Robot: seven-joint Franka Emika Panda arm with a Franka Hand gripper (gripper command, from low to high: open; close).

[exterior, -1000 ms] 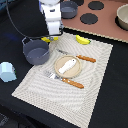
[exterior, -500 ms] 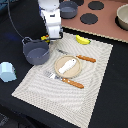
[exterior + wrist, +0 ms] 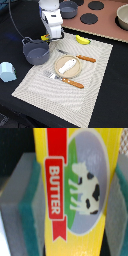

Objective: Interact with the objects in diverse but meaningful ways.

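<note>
Gripper (image 3: 53, 36) pinches the flat yellow butter box (image 3: 75, 188) btwn its pads (image 3: 27, 213), just right of the grey-blue pot (image 3: 36, 51); banana (image 3: 82, 40) lies farther right on the placemat (image 3: 35, 87)

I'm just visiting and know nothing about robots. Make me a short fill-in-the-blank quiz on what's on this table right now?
1. The word printed in the red banner on the yellow box is ____.
2. The animal pictured on that box is a ____.
3. On the placemat, the white piece lies on a round ____.
4. The yellow fruit on the mat near its far edge, near the brown board, is a ____.

Missing words: BUTTER; cow; plate; banana
</note>
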